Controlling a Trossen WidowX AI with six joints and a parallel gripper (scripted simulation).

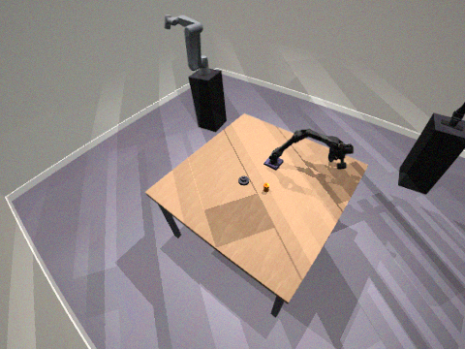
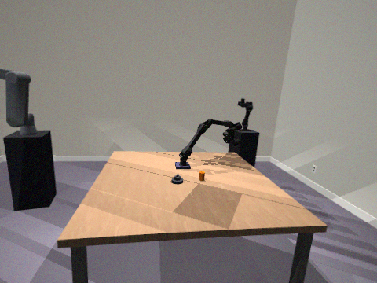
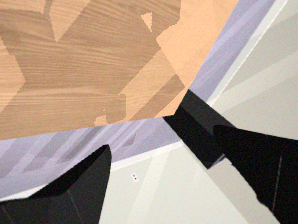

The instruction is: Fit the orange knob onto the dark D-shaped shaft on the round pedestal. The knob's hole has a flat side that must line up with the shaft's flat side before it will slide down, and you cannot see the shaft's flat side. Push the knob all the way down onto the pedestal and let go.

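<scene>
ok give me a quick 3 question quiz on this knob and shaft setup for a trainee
1. True or false: the orange knob is already seated on the round pedestal.
2. Multiple choice: where is the gripper now?
A. closed around the knob
B. open, out near the table's edge, far from the knob
C. pressing down on the pedestal
3. Short answer: what does the wrist view show between the fingers?

Key
1. False. The knob stands upright on the table, beside the pedestal and apart from it.
2. B
3. No object, only the table corner, floor and a dark stand beyond.
</scene>
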